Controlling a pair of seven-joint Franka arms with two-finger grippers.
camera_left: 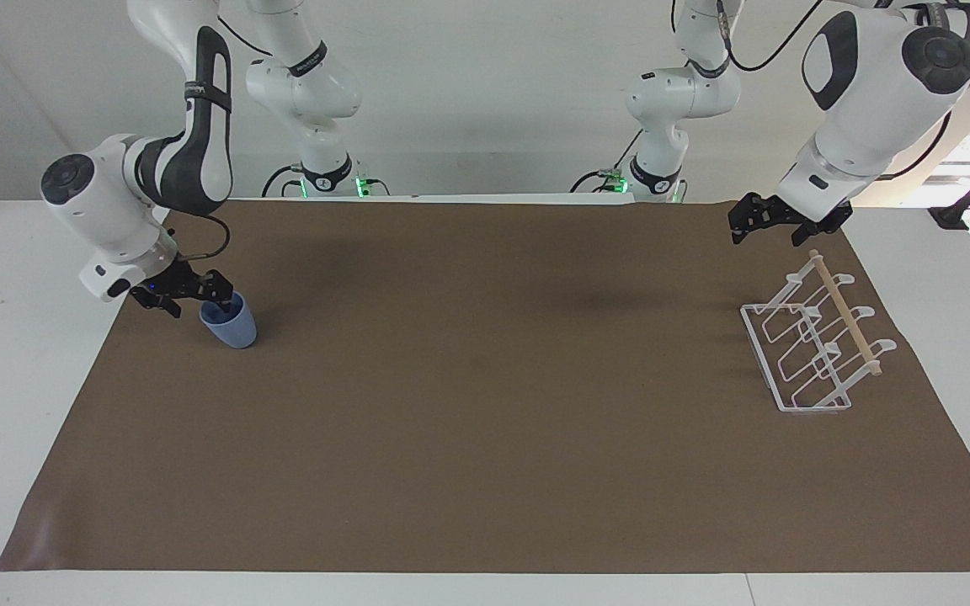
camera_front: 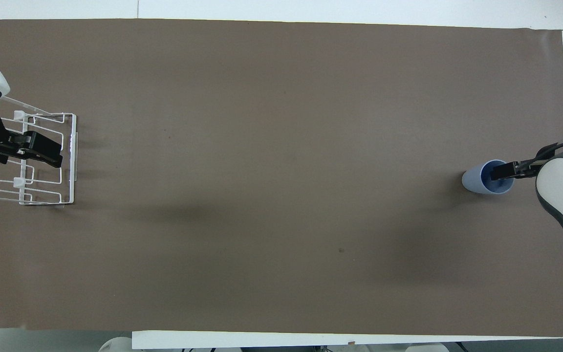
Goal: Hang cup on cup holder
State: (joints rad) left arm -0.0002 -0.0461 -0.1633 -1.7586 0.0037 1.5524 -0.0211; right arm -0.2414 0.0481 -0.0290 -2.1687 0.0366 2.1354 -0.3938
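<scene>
Overhead view shows the right gripper (camera_front: 500,172) at the cup (camera_front: 482,179) near the tabletop's right-arm end (jaws wide, nothing clamped): straddle its rim squarely before closing.

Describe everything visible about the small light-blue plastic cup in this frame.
The small light-blue plastic cup is a plain, handleless tumbler, tapered and wider at the rim. It stands upright, mouth up, on the brown mat toward the right arm's end of the table. The right gripper is at its rim, with one fingertip over the opening in the overhead view; whether it touches the rim cannot be told. Nothing else is near it.
</scene>
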